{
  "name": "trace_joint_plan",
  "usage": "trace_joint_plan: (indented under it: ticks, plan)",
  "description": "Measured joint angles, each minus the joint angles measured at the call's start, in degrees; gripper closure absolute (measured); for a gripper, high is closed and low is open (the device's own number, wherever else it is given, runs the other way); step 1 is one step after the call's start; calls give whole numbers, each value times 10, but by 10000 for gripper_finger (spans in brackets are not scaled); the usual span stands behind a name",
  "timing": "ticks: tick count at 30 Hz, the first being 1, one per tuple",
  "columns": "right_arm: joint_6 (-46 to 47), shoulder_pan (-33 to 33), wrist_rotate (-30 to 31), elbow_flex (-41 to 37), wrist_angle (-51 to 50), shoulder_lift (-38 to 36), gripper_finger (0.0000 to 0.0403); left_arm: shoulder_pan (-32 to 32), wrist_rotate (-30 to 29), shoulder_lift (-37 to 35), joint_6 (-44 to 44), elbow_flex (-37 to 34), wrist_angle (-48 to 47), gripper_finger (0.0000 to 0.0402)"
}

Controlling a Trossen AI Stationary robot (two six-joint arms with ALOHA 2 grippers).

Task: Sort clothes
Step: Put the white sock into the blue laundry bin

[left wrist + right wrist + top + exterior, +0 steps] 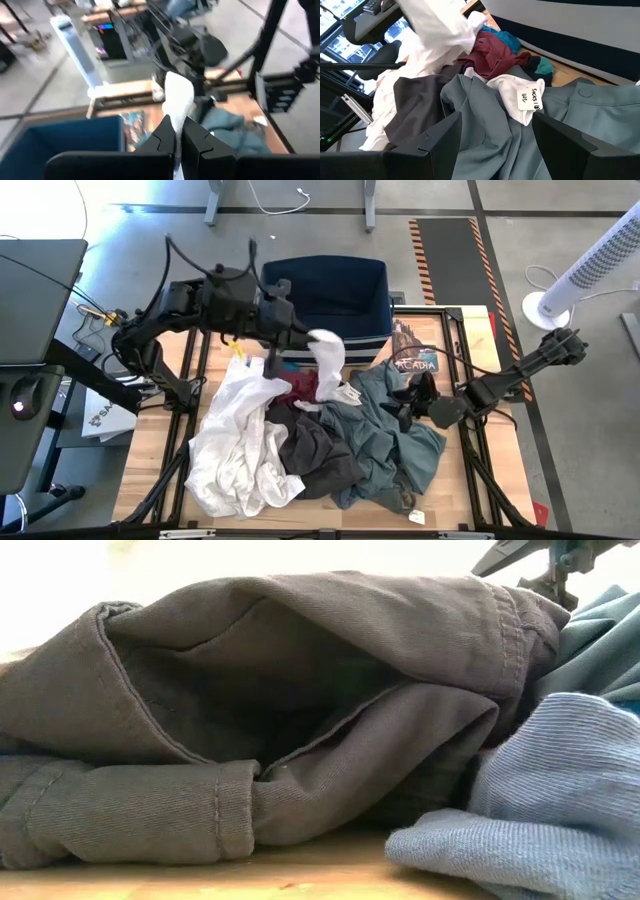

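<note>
Above the pile, left gripper clamps a white garment.

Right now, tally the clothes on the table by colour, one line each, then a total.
White: 3, shirt, lifted piece, tagged sock
Dark grey-brown trousers: 1
Grey-green shirt: 1
Maroon piece: 1
Bright blue piece: 1
Black-and-teal piece: 1
Total: at least 8

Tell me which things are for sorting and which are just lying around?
For sorting: white sock in the shut left gripper; white garment; dark trousers; grey-green shirt; maroon piece.

Lying around: book; white fan.
</note>
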Motion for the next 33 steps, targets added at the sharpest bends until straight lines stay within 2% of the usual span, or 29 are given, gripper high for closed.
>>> trace_joint_plan:
  ticks: [8,19,22,27,30,33]
  plan:
    - [4,0,-1,0,19,8,163,53,-21,-3,21,0,93,401]
    - [4,0,-1,0,35,8,163,188,-24,-1,66,0,166,402]
    - [4,0,-1,0,35,8,163,234,-19,6,62,0,160,401]
    - [4,0,-1,0,35,8,163,299,50,29,22,0,126,401]
    - [4,0,-1,0,35,8,163,322,78,48,3,0,99,401]
    - [4,0,-1,0,35,8,163,331,81,68,-10,-1,70,399]
